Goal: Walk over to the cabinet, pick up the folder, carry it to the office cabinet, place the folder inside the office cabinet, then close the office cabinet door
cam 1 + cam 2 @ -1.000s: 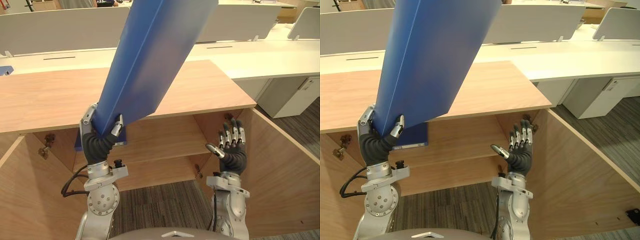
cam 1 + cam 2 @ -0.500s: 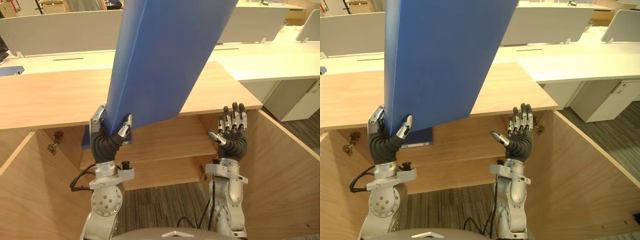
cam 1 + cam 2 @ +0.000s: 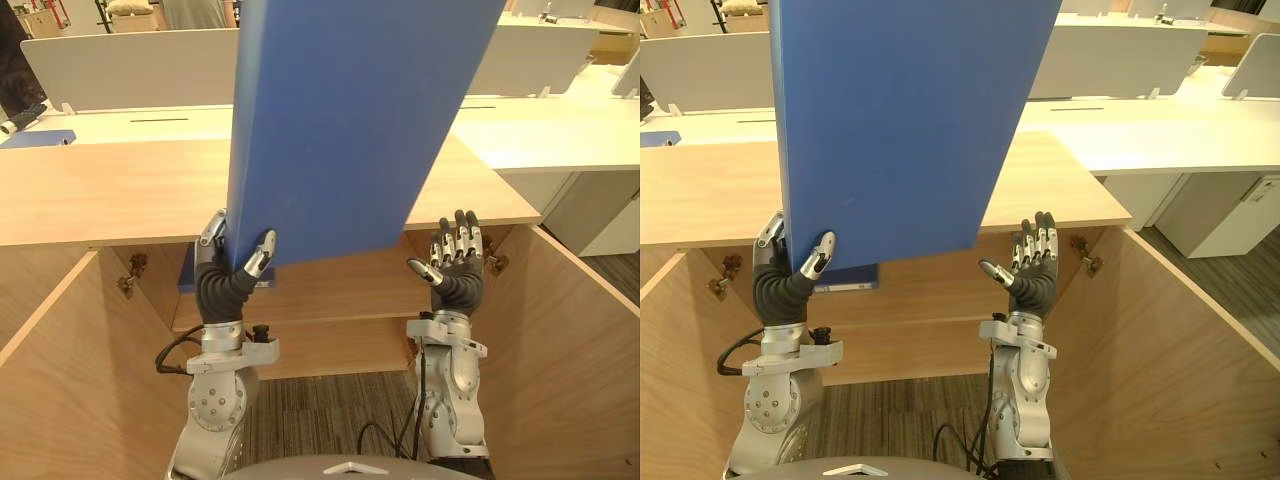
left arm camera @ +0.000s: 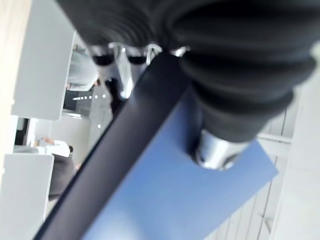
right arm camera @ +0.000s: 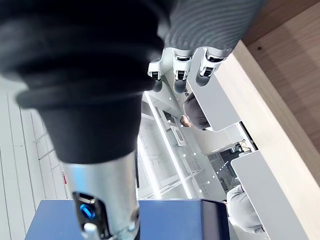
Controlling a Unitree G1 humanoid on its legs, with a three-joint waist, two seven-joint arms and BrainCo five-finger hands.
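Folder: a large, flat, plain blue folder (image 3: 340, 130) with a darker spine edge is held upright over the front of the office cabinet (image 3: 100, 190), its lower edge level with the opening. It is not yet placed inside.
Left hand: the left hand (image 3: 232, 270) is clenched on the folder's lower corner, thumb on the near face and fingers behind. The low grip is judged to leave the rest of the folder free to be fed in.
Right hand: the right hand (image 3: 455, 265) is raised before the right half of the cabinet's opening, fingers straight and nothing held. It is judged ready to steady the folder.
Shelf: the upper shelf (image 3: 340, 290) inside the cabinet is the likely target. A smaller blue item (image 3: 188, 278) lies at its left end.
Doors: the left door (image 3: 50, 380) and right door (image 3: 570, 340) are swung open, so entry is unobstructed.
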